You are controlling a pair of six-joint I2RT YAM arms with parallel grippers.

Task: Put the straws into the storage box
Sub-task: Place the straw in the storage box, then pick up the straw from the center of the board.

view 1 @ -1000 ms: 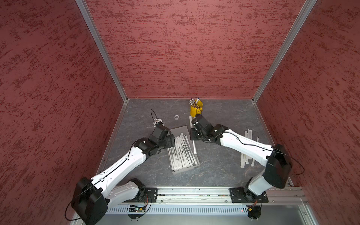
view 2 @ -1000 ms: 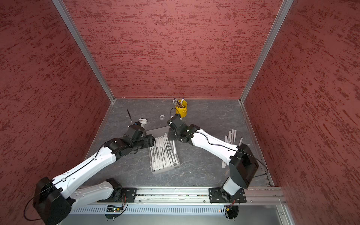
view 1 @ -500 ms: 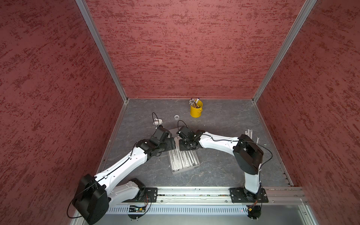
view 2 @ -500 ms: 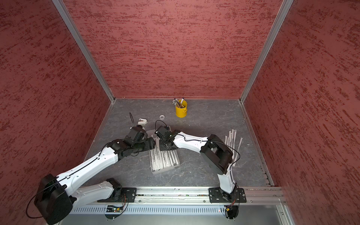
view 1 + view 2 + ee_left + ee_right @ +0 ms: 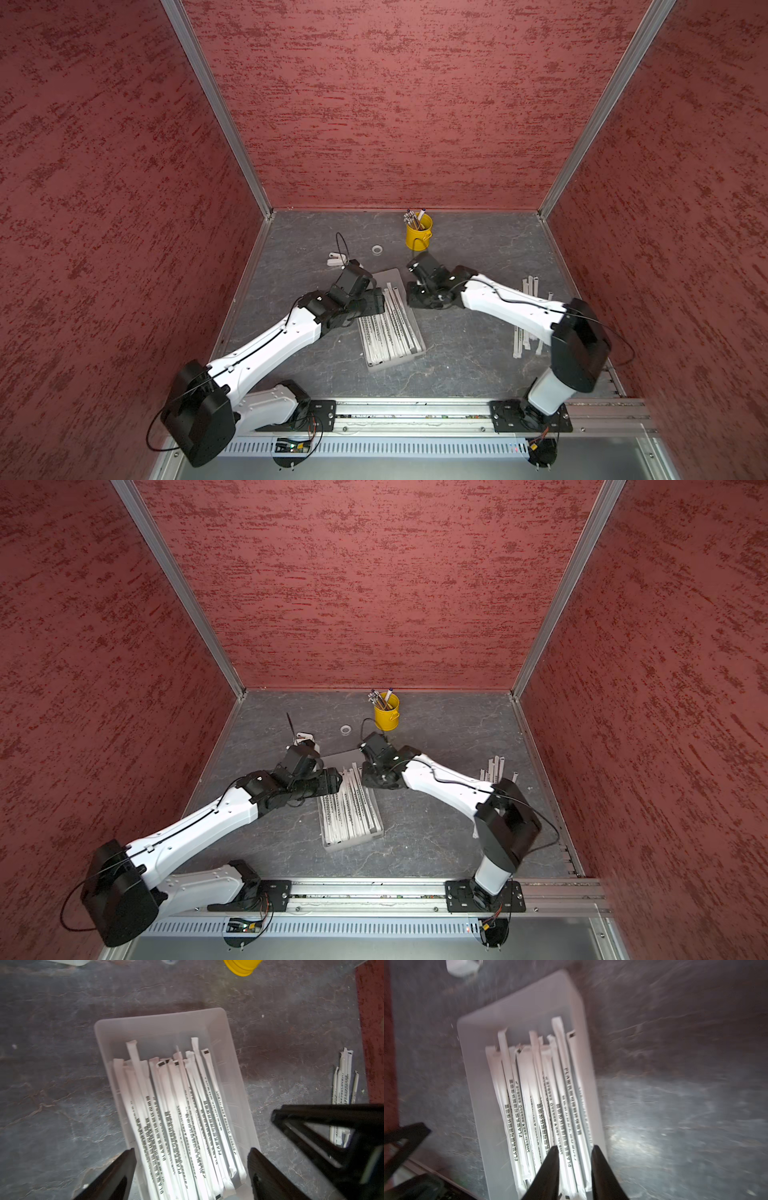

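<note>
**Task state.** About a dozen straws lie lengthwise and overlapping in the storage box. Their ends are bunched toward one short wall, and the floor at the opposite end is bare. A group of loose straws lies on the table, well apart from the box and beside the right arm. By this count the task is judged roughly half done, with the loose group left to transfer.

**Grippers.** The left gripper has its jaws spread wide, held in the air above the box. They do not press on the walls. The right gripper hangs at the box's side with its jaws slightly parted and nothing pinched between them.

**View differences.**
- Both wrist views resolve the wrappers' print and overlap.
- The right wrist view omits the loose group entirely.
- In both top views the right arm hides part of that group.
- Only the top views show the whole yellow cup with its pens.
</note>
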